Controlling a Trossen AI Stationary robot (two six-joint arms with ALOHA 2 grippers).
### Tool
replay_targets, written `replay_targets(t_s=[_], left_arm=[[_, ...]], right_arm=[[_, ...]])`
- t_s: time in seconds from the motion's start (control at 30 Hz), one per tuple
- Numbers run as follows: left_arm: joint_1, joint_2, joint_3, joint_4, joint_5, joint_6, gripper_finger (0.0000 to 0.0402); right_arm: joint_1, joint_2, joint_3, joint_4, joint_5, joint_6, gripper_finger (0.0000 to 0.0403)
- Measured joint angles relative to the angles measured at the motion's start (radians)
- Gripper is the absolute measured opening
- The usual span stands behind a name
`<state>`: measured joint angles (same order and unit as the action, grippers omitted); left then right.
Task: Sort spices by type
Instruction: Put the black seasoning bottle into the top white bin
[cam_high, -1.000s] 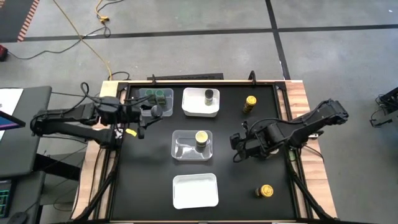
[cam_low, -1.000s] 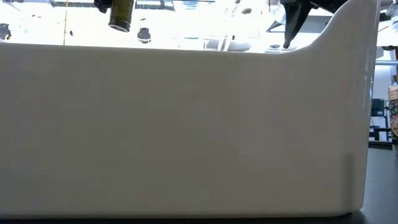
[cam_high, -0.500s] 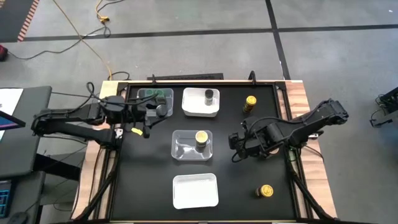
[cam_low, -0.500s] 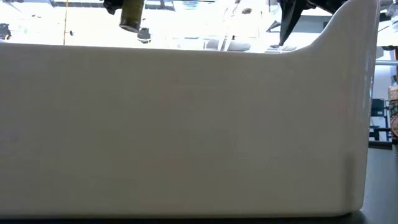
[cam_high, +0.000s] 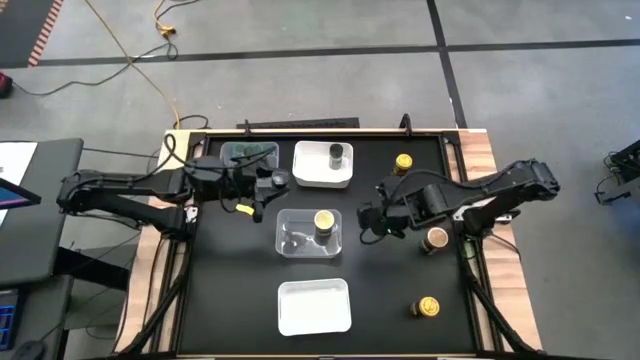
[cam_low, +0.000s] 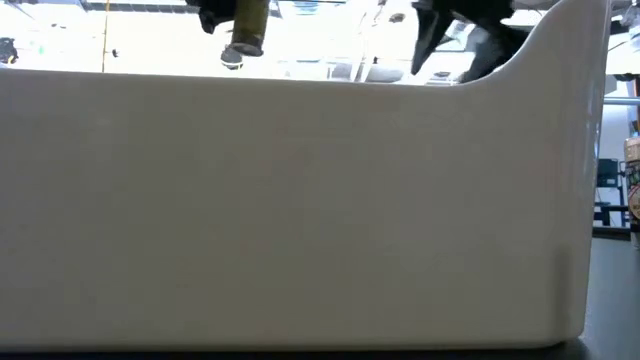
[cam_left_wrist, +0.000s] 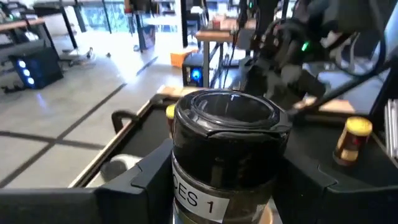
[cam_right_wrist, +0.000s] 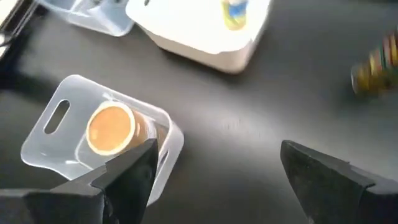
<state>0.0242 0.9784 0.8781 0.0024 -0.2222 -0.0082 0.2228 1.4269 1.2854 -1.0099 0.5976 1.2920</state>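
Observation:
My left gripper (cam_high: 272, 184) is shut on a spice jar with a dark grey lid (cam_left_wrist: 224, 134), carried above the table between the clear tray of green-lidded jars (cam_high: 250, 152) and the white tray (cam_high: 310, 178). A second dark-grey-lidded jar (cam_high: 336, 153) stands in that white tray. A tan-lidded jar (cam_high: 323, 220) stands in the middle clear tray (cam_high: 295, 240). My right gripper (cam_high: 368, 224) hangs open to the right of that tray, holding nothing. Another tan-lidded jar (cam_high: 436, 238) stands on the mat beside the right arm. My left gripper pinches the jar's body just below the lid (cam_left_wrist: 186, 186) between its two fingers, one on each side. The fingers reach in level from the table's left. The jar stands upright and hangs clear of the table, its bottom end (cam_low: 243, 50) free.
Two yellow-lidded jars stand on the black mat, one at the far right (cam_high: 403, 163) and one at the near right (cam_high: 427, 307). A white tray (cam_high: 314, 306) sits at the near middle; its wall (cam_low: 300, 200) fills the low view.
My left gripper has carried the dark-grey-lidded jar toward the table's right, upright and clear of the table. My right gripper has swung toward the table's left and a little toward the far edge, staying open, and the tan-lidded jar beside the arm now shows.

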Motion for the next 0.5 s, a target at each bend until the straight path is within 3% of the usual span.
replay_targets(t_s=[0.23, 0.5], left_arm=[[0.000, 0.053, 0.000, 0.173, -0.001, -0.028, 0.0208], [0.000, 0.056, 0.000, 0.191, -0.013, -0.098, 0.0208]], right_arm=[[-0.129, -0.024, 0.000, 0.074, -0.043, -0.405, 0.0364], [-0.260, -0.147, -0.046, 0.096, -0.100, -0.691, 0.0364]])
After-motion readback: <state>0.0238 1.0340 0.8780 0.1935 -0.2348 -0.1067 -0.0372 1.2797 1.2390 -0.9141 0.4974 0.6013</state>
